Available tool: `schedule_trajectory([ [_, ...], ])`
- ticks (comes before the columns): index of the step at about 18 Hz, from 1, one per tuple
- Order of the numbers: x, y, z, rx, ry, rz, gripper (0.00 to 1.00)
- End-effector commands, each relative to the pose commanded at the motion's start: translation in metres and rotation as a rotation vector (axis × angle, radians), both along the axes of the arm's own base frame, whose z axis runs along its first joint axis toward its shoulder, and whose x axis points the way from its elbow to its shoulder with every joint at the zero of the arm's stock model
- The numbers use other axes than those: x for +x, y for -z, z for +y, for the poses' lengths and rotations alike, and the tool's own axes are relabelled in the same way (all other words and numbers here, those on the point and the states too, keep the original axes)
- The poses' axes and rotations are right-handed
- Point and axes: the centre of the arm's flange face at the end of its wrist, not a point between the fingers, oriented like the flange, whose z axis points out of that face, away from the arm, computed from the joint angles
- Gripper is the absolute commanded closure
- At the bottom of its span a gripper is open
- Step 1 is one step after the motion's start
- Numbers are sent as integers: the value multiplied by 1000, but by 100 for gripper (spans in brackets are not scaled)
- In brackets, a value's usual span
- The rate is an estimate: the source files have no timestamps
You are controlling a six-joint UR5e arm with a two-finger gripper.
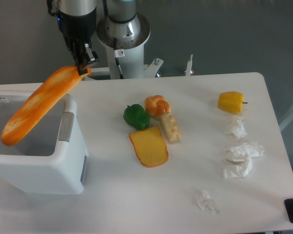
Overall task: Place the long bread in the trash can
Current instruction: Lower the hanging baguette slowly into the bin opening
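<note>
I see my gripper closed on the upper right end of the long bread, the fingers pinching just the tip of it. The bread hangs tilted, its free end slanting down to the left and sitting over the open mouth of the trash can, clear of the rim as far as I can tell. The can stands at the left edge of the table, its grey handle patch facing right.

Out toward the middle I have a green pepper, a small round bun just beside it, a pale bread stick touching the bun, and a flat bread slice below them. Farther right sits a yellow pepper, with crumpled tissues strung below it.
</note>
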Motion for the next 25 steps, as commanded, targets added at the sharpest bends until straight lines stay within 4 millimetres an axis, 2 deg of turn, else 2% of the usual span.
schedule_trajectory([
  [2, 3, 5, 5, -9, 0, -8, 100],
  [17, 3, 11, 7, -11, 0, -9, 99],
  [22, 3, 14, 8, -16, 2, -13, 94],
  [25, 4, 15, 10, -16, 9, -12, 76],
])
